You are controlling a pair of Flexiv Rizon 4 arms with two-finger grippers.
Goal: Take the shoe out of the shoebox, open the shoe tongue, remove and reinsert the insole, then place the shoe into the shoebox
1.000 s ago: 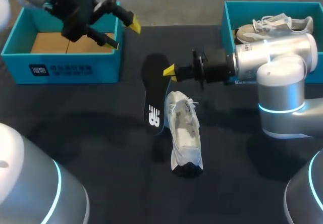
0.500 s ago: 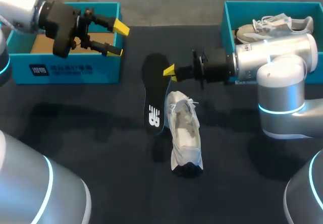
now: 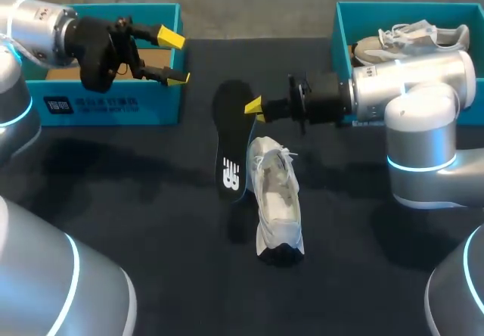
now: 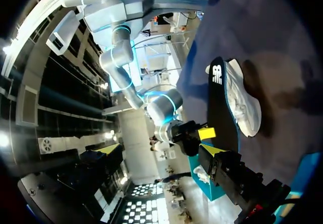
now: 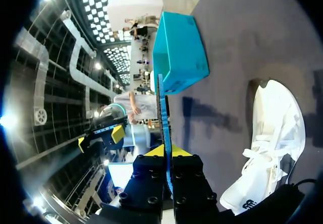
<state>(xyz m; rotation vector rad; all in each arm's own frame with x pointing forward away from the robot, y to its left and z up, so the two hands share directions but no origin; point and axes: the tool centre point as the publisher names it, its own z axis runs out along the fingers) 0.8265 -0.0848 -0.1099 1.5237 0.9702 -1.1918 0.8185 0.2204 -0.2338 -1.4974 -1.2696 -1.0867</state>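
Right fingers [image 3: 253,107] pinch black insole [image 3: 231,135] by edge, holding it roughly flat, likely for aiming into shoe. White shoe [image 3: 277,200] lies on table [image 3: 151,200] just beside insole, opening up. Left fingers [image 3: 171,37] spread, empty, over box [image 3: 113,105] corner.

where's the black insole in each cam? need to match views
Head view: black foam insole mid-table, flat face up, right claw shut on it.
Left wrist view: insole ahead of left claw, flat face showing.
Right wrist view: insole edge-on inside its own claw.
Shared landmark: white lace-up sneaker beside it.
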